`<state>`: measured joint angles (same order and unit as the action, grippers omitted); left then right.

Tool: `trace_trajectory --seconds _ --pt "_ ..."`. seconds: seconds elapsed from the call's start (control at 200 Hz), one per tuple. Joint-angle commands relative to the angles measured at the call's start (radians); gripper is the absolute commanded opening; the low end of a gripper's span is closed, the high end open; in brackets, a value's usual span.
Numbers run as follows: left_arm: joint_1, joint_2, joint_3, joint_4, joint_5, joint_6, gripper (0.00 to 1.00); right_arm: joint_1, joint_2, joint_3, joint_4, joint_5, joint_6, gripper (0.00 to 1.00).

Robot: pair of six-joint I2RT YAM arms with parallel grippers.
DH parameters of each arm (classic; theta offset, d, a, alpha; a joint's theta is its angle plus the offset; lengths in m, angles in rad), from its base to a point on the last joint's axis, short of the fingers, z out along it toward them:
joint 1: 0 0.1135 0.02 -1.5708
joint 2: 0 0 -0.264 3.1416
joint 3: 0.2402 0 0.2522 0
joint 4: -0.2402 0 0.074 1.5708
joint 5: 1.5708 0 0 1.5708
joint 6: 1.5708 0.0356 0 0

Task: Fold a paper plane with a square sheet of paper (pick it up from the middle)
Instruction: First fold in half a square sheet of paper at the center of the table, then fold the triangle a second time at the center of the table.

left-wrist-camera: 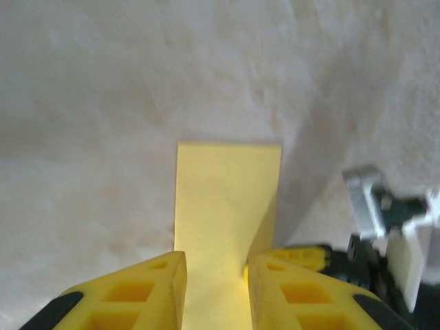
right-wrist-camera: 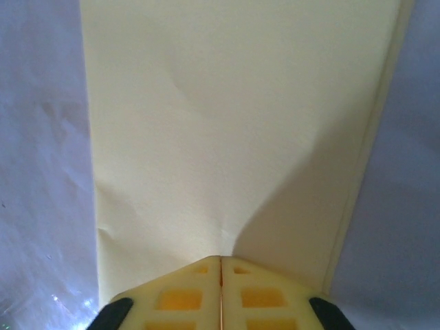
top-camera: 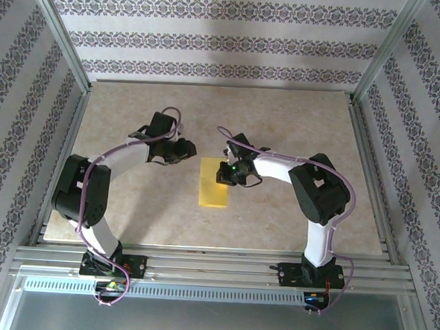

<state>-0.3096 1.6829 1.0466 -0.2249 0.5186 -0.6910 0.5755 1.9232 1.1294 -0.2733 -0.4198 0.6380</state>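
Square sheet of paper lies mid-table, apparently folded once into a narrow rectangle; by my judgement, you have the nose and wing folds left. Right gripper: fingers together, at its right part, not pinching it. Left gripper: fingers apart, nothing held.

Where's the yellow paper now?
Top view: the yellow paper lies folded narrow at the table centre, right gripper over its right edge, left gripper off its left.
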Motion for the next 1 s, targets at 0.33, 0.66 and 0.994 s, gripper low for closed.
trace_trajectory --seconds 0.33,0.66,0.994 --pt "-0.112 0.031 -0.145 0.255 0.072 -0.241 0.31 -0.059 -0.361 -0.326 0.108 -0.017 0.209 0.45" --pt "-0.116 0.068 -0.137 0.277 0.081 -0.250 0.31 0.007 -0.329 -0.383 0.163 -0.135 0.342 0.50" --pt "-0.120 0.106 -0.129 0.295 0.103 -0.248 0.30 0.033 -0.248 -0.353 0.172 -0.145 0.345 0.49"
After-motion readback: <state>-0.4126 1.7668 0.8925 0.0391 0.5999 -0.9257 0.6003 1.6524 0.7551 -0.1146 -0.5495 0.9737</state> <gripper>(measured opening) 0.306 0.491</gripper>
